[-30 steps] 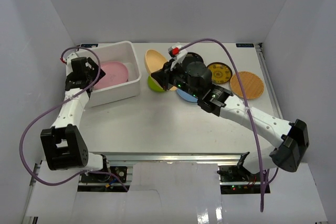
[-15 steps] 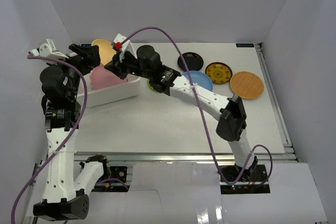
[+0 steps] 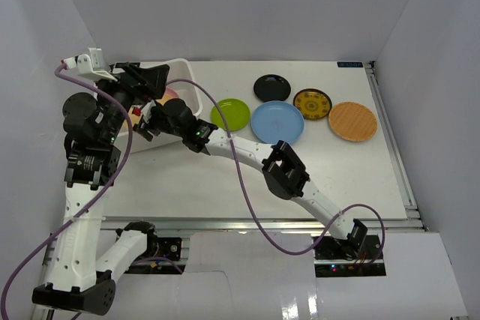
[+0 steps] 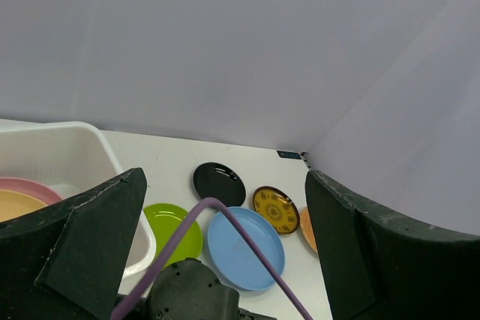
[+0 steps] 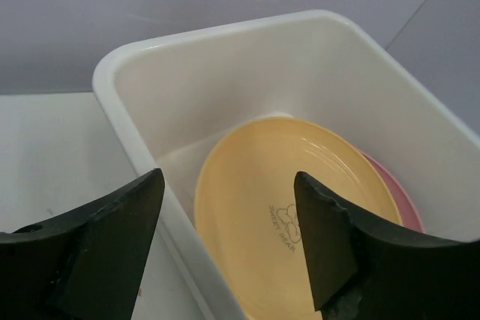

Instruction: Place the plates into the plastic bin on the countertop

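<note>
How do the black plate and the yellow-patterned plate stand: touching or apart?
Apart. The top external view shows a strip of white countertop between the black plate and the yellow-patterned plate.

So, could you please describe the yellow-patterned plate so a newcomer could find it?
On the white countertop, look right of the plastic bin. The patterned plate lies between the black plate and the orange plate; it alone is dark with a yellow pattern.

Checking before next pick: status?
Left gripper open, empty; right gripper open above the bin. Tan plate in bin on pink plate. Green, blue, black, patterned, orange plates on countertop. Grippers close together at the bin.
</note>
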`<state>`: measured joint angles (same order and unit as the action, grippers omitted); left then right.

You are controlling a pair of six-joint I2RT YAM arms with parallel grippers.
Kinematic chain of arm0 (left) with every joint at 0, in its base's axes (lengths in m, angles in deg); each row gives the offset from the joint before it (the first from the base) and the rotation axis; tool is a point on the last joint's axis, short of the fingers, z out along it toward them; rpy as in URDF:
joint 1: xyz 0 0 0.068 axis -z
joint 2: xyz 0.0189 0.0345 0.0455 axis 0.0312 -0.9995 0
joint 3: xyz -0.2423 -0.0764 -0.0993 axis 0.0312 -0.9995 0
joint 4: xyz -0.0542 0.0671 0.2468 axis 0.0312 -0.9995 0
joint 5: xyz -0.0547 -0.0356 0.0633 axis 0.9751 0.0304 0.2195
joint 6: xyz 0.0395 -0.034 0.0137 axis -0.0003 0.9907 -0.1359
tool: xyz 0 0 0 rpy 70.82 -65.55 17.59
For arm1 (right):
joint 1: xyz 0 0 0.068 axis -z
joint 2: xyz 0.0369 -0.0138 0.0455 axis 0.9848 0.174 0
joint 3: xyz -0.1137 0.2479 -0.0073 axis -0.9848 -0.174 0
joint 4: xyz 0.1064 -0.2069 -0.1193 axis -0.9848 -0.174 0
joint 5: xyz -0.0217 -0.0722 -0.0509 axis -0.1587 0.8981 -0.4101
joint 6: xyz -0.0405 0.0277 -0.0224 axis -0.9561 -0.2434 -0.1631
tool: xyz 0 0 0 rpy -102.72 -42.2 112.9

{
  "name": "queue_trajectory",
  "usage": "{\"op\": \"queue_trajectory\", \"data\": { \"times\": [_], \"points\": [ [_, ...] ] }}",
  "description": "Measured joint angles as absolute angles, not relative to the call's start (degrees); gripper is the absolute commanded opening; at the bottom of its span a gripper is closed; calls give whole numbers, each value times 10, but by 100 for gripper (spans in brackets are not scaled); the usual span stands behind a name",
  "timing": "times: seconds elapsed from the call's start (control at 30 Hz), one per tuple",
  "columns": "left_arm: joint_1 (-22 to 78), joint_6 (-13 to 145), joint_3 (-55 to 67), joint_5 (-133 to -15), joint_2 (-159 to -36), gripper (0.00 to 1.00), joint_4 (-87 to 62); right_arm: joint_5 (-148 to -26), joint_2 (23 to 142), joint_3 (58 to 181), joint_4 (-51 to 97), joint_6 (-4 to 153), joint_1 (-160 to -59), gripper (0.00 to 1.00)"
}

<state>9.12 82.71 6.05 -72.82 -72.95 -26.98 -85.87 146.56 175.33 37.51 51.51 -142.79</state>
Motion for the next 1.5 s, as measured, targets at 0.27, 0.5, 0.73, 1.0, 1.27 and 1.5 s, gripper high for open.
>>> {"op": "queue_trajectory", "data": {
  "times": [0.27,0.5,0.73,1.0,1.27,1.5],
  "points": [
    [91,845,61,-701,-729,98,-243,-863,1336,1583,431,532,-1442,81],
    [91,890,69,-642,-752,98,-212,-856,1082,1259,562,623,-1421,60],
    [123,920,68,-607,-839,93,-204,-782,811,908,637,756,-1285,20],
    [353,901,41,-734,-1046,87,-217,-675,678,772,495,865,-1032,25],
    [413,946,-46,-848,-1187,82,-180,-704,594,697,457,952,-848,39],
    [417,1009,-56,-868,-1276,79,-88,-786,580,652,458,1008,-785,39]
  ]
}}
